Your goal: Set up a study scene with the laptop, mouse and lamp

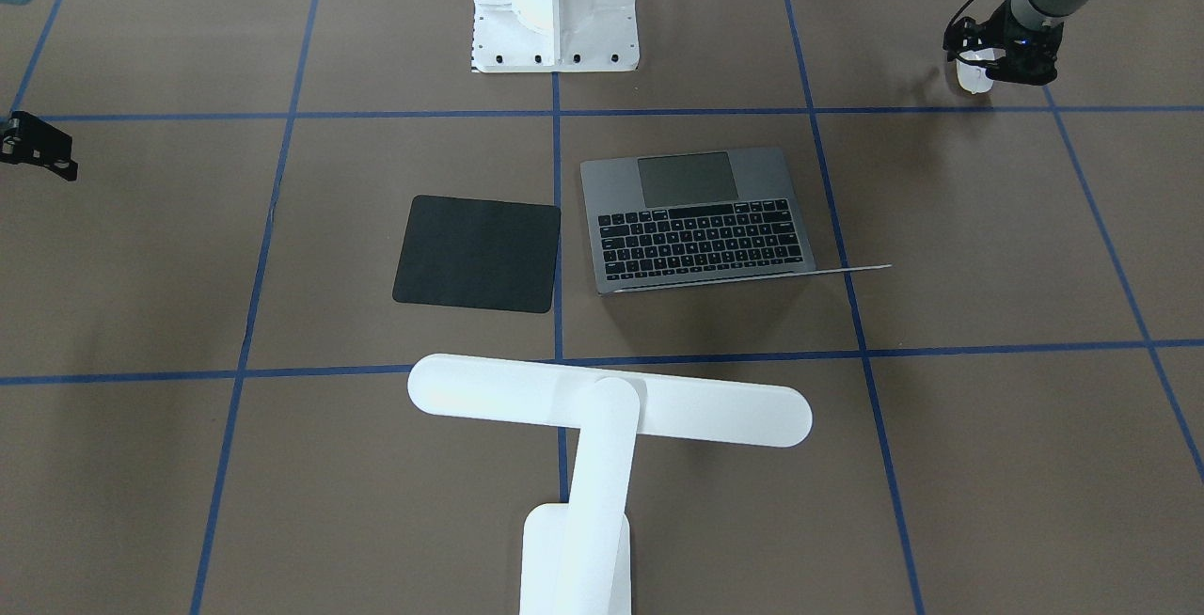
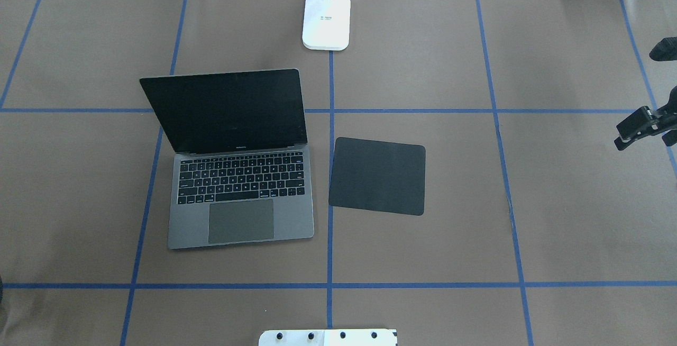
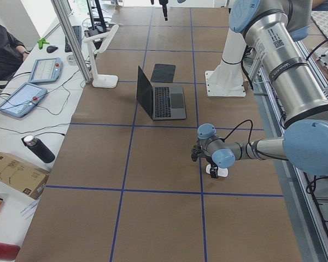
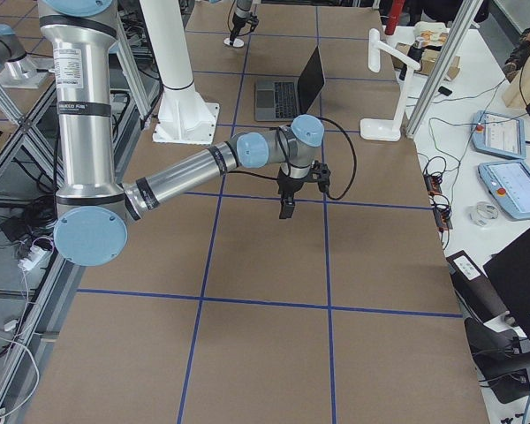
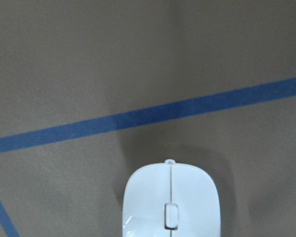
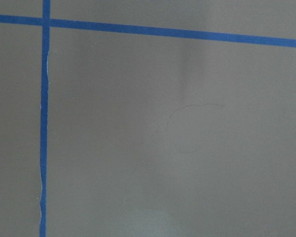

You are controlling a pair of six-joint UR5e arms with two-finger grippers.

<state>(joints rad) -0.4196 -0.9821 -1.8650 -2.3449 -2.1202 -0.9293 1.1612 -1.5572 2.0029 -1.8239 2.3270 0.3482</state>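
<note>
The slim dark-grey metal laptop has a matt, smooth deck, matt black keys and a dark, glossy screen. The small white oval mouse is glossy, smooth plastic. The all-white desk lamp looks like smooth, satin plastic. The flat black rectangular pad is matt, perhaps cloth-faced. The brown paper table cover is matt and crossed by smooth blue tape lines. The white flanged pedestal has a shiny painted finish.

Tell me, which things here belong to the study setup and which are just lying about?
For the job:
slim dark-grey metal laptop
small glossy white oval mouse
all-white bar-headed desk lamp
flat black rectangular pad

Just lying about:
white bolted pedestal
black bottle
</note>
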